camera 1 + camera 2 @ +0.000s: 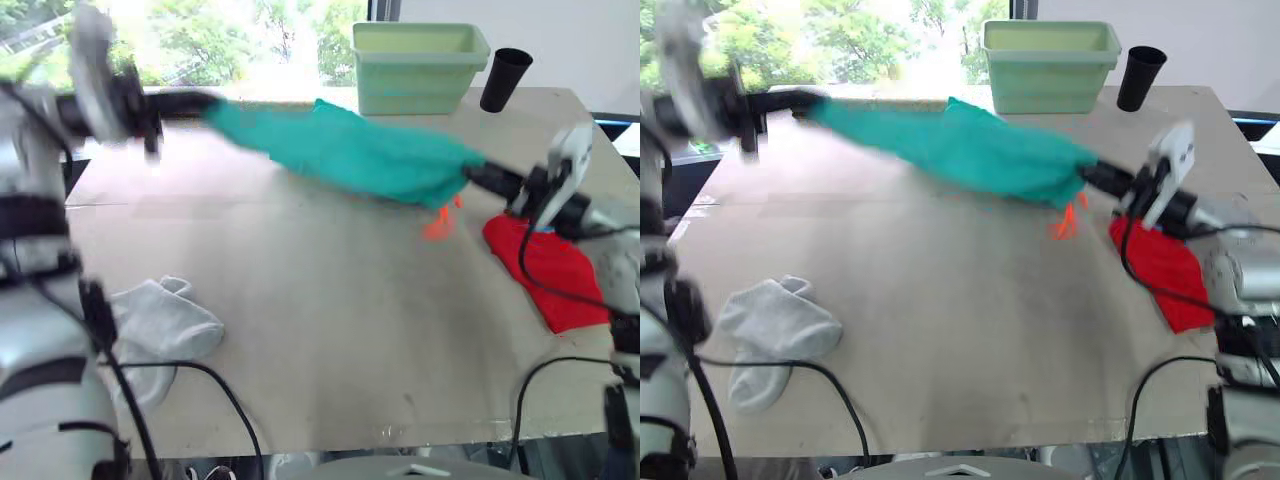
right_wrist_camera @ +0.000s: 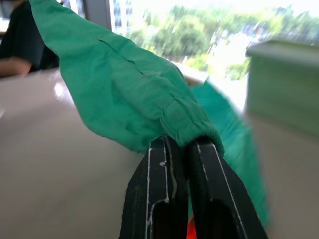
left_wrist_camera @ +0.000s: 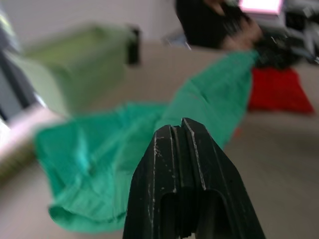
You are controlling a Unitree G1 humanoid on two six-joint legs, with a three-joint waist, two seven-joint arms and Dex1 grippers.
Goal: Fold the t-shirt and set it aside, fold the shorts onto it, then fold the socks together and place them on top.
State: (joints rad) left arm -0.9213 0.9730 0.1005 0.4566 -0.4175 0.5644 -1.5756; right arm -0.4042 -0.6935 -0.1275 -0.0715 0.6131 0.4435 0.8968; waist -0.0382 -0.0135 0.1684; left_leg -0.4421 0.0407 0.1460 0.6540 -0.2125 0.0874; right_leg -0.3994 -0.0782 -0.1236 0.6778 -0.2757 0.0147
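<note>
Grippers both pinching shorts (image 1: 350, 150): left gripper (image 1: 205, 106) clamped on far-left end, right gripper (image 1: 478, 172) clamped on right end. Shorts stretched between them, lifted over far half of table (image 1: 330, 330), orange drawstring (image 1: 440, 222) dangling. T-shirt (image 1: 548, 268) folded at right edge. Socks (image 1: 165, 322) near left. Green bin (image 1: 418, 65), black cup (image 1: 504, 78) far right.

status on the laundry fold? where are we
Done: t-shirt lies folded at the table's right edge. In hand: shorts stretched in the air between left end effector and right end effector, both shut on them, not yet on the shirt. Left: socks lie loose near the left.
</note>
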